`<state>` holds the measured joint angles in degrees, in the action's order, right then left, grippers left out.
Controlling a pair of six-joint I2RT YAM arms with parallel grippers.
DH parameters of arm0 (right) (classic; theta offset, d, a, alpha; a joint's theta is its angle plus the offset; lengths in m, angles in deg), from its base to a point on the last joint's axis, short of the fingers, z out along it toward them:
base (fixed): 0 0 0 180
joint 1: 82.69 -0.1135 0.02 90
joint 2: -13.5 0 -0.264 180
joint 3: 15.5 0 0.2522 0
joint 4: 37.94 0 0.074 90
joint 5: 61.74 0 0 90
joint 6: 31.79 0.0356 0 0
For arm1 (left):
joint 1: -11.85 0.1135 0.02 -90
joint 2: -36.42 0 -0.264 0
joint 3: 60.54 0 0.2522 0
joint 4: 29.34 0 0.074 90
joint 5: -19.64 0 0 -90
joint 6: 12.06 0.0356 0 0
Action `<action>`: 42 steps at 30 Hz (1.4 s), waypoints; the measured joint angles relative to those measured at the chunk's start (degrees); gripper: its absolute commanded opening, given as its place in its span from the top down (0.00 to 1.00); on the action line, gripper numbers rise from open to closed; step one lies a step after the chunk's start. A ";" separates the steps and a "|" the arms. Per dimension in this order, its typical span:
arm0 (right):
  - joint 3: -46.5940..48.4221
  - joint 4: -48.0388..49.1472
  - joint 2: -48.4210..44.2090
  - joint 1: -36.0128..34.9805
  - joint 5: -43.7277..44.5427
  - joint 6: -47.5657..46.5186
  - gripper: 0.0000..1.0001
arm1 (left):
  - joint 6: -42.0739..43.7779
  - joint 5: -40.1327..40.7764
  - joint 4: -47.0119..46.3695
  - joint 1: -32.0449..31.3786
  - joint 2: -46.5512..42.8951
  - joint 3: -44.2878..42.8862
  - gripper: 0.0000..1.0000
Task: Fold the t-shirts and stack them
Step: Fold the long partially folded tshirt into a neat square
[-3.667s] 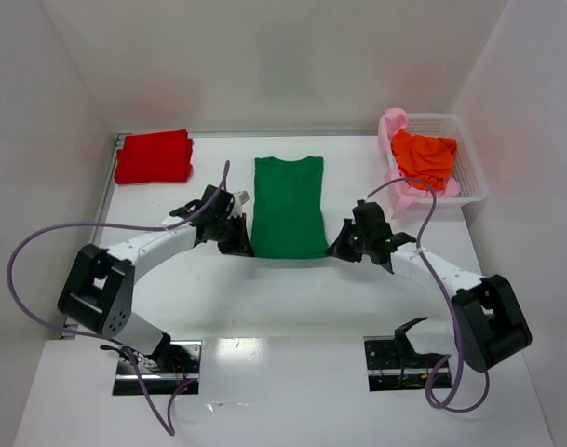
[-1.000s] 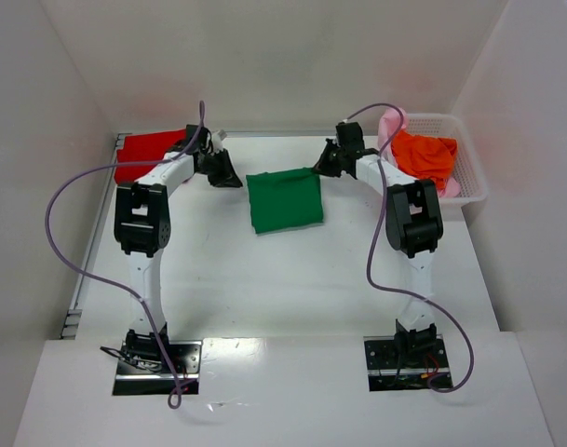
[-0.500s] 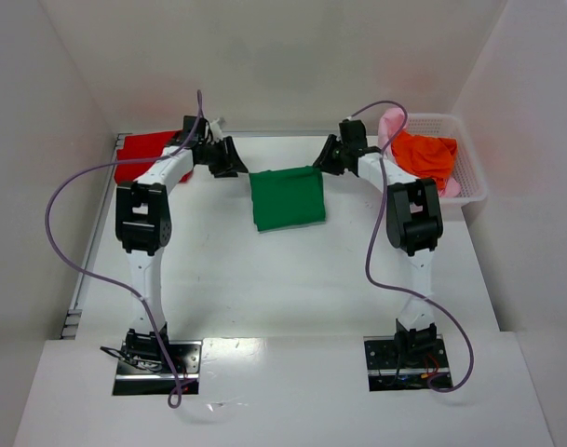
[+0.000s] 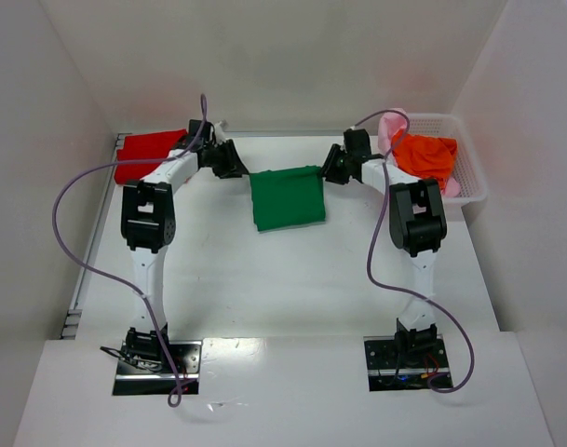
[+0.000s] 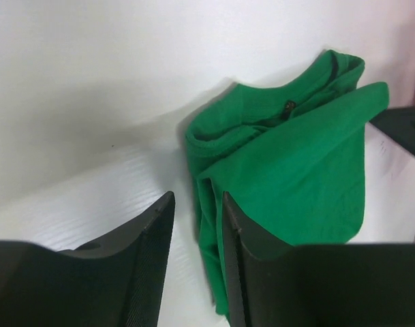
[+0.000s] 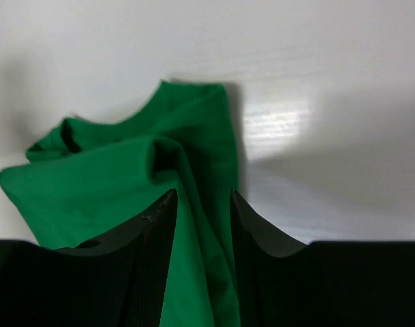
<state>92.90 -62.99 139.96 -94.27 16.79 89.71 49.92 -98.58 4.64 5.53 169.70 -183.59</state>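
The dark green t-shirt (image 4: pixel 286 200) lies folded in half at the middle of the table. My left gripper (image 4: pixel 236 166) is at its far left corner and my right gripper (image 4: pixel 331 170) at its far right corner. In the left wrist view the gripper (image 5: pixel 197 197) is open, with the green cloth's (image 5: pixel 289 170) edge beside the right finger. In the right wrist view the gripper (image 6: pixel 203 194) is open over a fold of the green cloth (image 6: pixel 105 184). A folded red t-shirt (image 4: pixel 143 151) lies at the far left. The orange t-shirt (image 4: pixel 423 155) and pale pink t-shirt (image 4: pixel 391 125) lie crumpled in the basket.
The white mesh basket (image 4: pixel 473 177) stands at the far right corner. White walls close in the table at the back and both sides. Both arms stretch far out, with purple cables looping beside them.
The long flat green shirt has been folded in half, near hem brought to the far end. Both grippers moved from the near hem to the far corners, shifting only slightly in the last second.
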 measured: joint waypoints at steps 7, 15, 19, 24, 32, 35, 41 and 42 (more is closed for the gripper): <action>-8.56 1.21 -2.94 0.00 -1.49 0.14 0.67 | -1.46 1.37 -0.97 -1.31 3.31 -0.37 0.54; -13.83 2.56 -5.21 -0.02 -4.92 0.91 0.90 | -2.49 1.57 -1.08 -1.62 5.16 -3.85 0.59; -17.90 3.04 -8.13 -0.15 -5.52 1.74 0.90 | -3.02 1.61 -1.99 -1.92 5.39 -5.56 0.59; -21.27 3.16 -13.07 -0.35 -5.76 2.11 0.87 | -3.93 1.67 -2.57 -2.67 5.41 -6.19 0.59; -22.06 3.21 -15.16 -0.83 -2.30 2.28 0.77 | -3.93 1.00 -2.70 -4.61 7.23 -9.44 0.53; -21.23 2.99 -14.89 -0.81 -1.00 1.97 0.70 | -3.82 1.13 -2.33 -5.06 7.25 -9.44 0.48; -14.12 2.62 -11.94 -0.81 -0.30 0.47 0.45 | -3.69 2.45 -2.33 -5.24 6.67 -8.30 0.36; -12.72 2.69 -11.52 -0.81 -0.13 0.21 0.44 | -3.69 2.63 -2.30 -5.24 6.28 -7.62 0.34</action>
<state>80.18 -60.30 128.44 -95.08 16.66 89.92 46.24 -95.95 2.33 0.30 175.98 -191.22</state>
